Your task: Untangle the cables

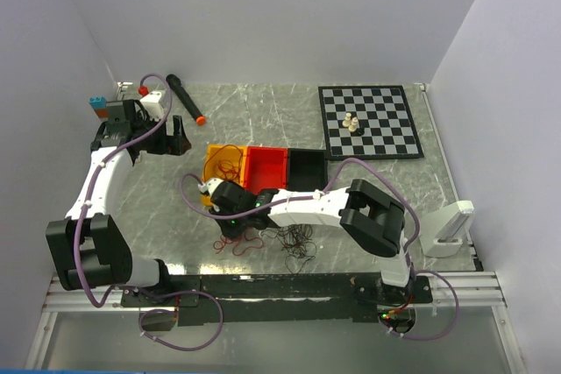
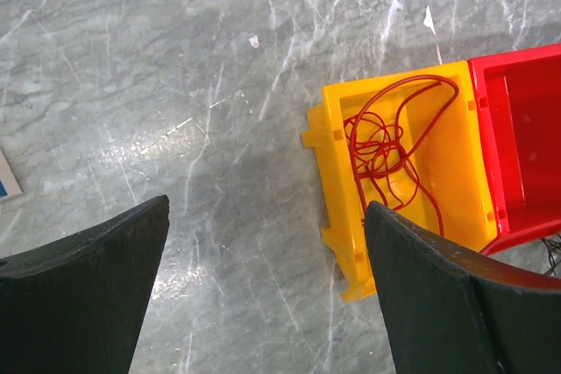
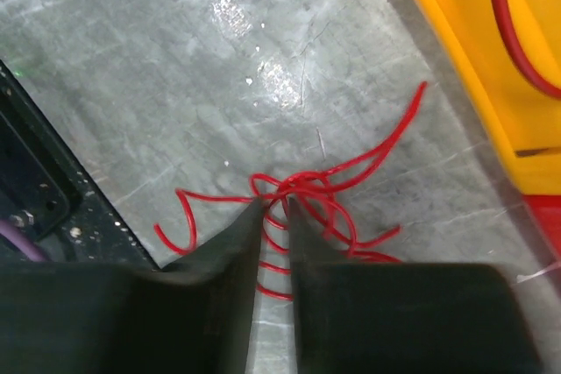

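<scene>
Top view: three open bins stood touching in a row near table centre, running 9 to 3 o'clock: yellow bin (image 1: 208,166), red bin (image 1: 267,166), black bin (image 1: 307,166). A chessboard (image 1: 368,120) lay at 1 o'clock of the row, with a few pale pieces (image 1: 351,123) on it. A black marker (image 1: 184,98) lay at 11 o'clock of the yellow bin.

Cables, three lots:
- One looped red-orange cable (image 2: 379,144) lay coiled inside the yellow bin.
- The red cable tangle (image 3: 302,192) lay on the bare tabletop at 6 o'clock of the yellow bin, near the front edge.
- The black cables (image 1: 298,238) formed a loose clump on the table just at 3 o'clock of the red tangle. I could not tell whether the two lots touched.

Right gripper (image 3: 275,208): reached across to the yellow bin's near side, tips down on the table. The fingers were drawn almost together with only a thin slit between them. The knot of the red cable tangle sat at the tips, with strands passing into the slit, so it was pinching the tangle.

Left gripper (image 2: 267,208): hung above the table at 9 o'clock of the yellow bin. Its fingers were spread wide, with nothing between them but bare marble.
</scene>
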Controlling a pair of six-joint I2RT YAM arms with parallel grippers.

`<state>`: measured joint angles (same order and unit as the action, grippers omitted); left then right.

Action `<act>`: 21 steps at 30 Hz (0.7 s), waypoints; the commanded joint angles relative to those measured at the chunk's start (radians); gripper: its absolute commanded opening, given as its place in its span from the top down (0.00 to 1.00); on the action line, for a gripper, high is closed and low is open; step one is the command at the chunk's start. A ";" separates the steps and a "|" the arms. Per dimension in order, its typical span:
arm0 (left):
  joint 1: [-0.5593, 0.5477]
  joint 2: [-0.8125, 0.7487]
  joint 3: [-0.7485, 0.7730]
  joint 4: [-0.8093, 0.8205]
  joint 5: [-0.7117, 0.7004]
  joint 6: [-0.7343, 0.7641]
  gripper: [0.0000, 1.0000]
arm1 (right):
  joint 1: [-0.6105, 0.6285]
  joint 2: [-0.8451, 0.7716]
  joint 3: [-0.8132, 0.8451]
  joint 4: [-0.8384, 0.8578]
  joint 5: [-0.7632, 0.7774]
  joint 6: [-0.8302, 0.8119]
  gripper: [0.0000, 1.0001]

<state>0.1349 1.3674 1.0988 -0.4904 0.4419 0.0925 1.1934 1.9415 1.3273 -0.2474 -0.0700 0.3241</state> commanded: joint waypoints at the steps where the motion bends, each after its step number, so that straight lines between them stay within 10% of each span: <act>1: 0.000 -0.024 0.021 0.036 -0.032 -0.008 0.03 | 0.005 -0.053 0.020 0.030 0.021 -0.010 0.92; 17: 0.003 -0.034 0.024 0.036 -0.045 -0.013 0.03 | -0.080 -0.194 0.260 -0.085 0.076 -0.123 1.00; 21: 0.009 -0.034 0.015 0.035 -0.043 0.000 0.03 | -0.068 -0.170 0.199 -0.096 0.039 -0.089 0.61</act>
<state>0.1364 1.3674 1.0992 -0.4759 0.4038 0.0860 1.1164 1.7538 1.5703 -0.2993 -0.0032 0.2234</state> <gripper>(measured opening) 0.971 0.273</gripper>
